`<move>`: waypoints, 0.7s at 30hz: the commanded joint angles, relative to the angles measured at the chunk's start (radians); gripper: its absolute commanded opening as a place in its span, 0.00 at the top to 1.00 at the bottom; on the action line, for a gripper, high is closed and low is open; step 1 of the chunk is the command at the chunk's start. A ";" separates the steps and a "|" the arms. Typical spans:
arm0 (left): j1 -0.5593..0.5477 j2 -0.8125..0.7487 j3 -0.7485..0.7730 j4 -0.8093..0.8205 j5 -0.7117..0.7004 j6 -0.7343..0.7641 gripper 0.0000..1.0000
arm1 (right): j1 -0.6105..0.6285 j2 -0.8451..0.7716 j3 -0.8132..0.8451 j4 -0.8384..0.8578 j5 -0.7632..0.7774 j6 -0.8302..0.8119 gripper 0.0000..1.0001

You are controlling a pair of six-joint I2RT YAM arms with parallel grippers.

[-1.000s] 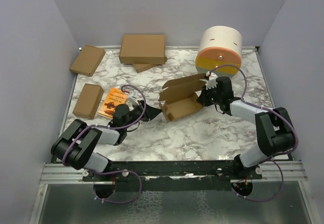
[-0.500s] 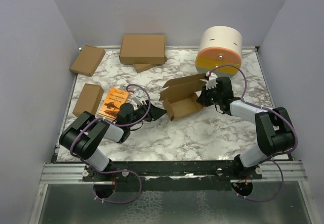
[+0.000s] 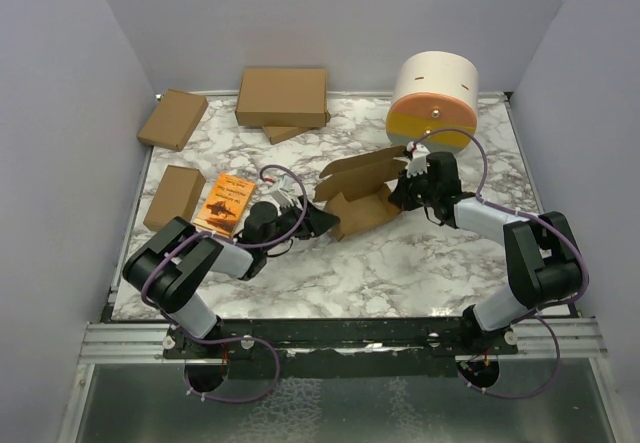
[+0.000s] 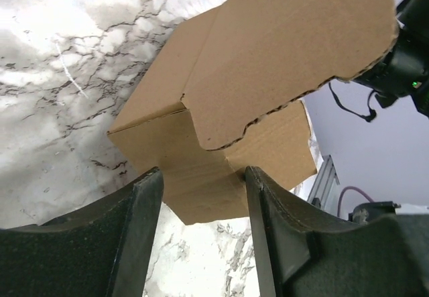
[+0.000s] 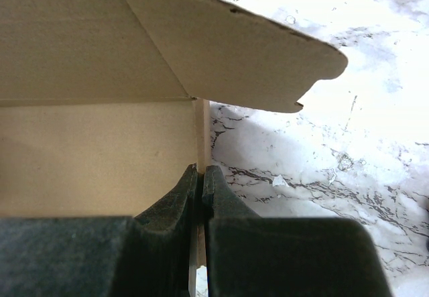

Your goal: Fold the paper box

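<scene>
The left gripper (image 3: 320, 223), jaws spread, sits low at the near-left end of the paper box (image 3: 358, 208). The box's corner shows in the gap between its fingers (image 4: 134, 230); whether they touch it cannot be told. The box lies in the middle of the table (image 3: 420, 263), its long axis running left to right, its lid flap leaning over from the far side. The right gripper (image 3: 408, 185) pinches the right end wall, so the closing push likely falls to the left arm.

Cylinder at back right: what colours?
The cylinder is cream above, orange then yellow below; clearest in the top external view.
</scene>
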 commanded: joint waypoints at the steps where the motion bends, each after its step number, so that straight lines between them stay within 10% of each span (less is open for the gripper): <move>1: -0.029 -0.052 0.030 -0.118 -0.125 0.011 0.43 | 0.005 -0.002 0.009 0.008 -0.023 0.011 0.99; 21: -0.141 -0.132 0.226 -0.697 -0.431 0.070 0.39 | 0.015 -0.020 0.007 0.010 -0.026 0.004 0.99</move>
